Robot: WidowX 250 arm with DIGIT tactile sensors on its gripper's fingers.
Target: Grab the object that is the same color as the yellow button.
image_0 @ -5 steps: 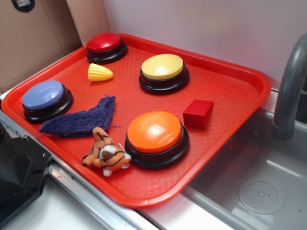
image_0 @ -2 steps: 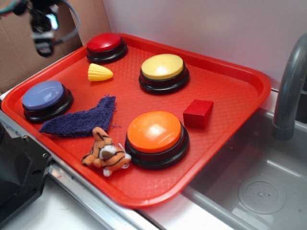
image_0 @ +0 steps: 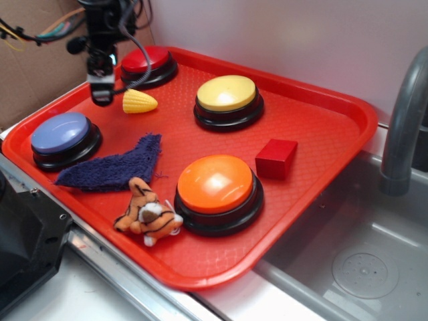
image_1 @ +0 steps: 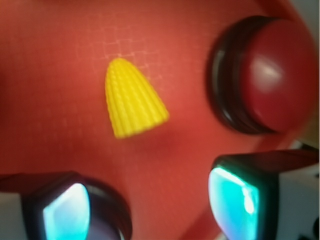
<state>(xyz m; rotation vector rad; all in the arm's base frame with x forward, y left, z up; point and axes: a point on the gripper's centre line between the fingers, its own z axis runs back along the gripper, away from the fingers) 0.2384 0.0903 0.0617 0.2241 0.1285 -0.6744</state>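
The object, a small yellow ribbed corn piece [image_0: 139, 101] [image_1: 131, 100], lies on the red tray [image_0: 321, 127] between the red-domed button [image_0: 147, 64] [image_1: 265, 75] and the blue button. The yellow button [image_0: 227, 99], a pale dome on a black base, sits to its right. My gripper [image_0: 101, 90] [image_1: 150, 205] hangs over the tray just left of the corn, apart from it. Its jaws stand open with only bare tray between them.
A blue-domed button [image_0: 63, 138], a purple cloth [image_0: 117, 167], a toy tiger [image_0: 146, 214], an orange-domed button [image_0: 217, 190] and a red block [image_0: 276, 158] also lie on the tray. A sink [image_0: 361, 267] and grey faucet [image_0: 404, 120] are to the right; cardboard [image_0: 40, 60] stands behind.
The gripper came into view at the upper left, then moved right and down to just left of the corn. Nothing on the tray has moved.
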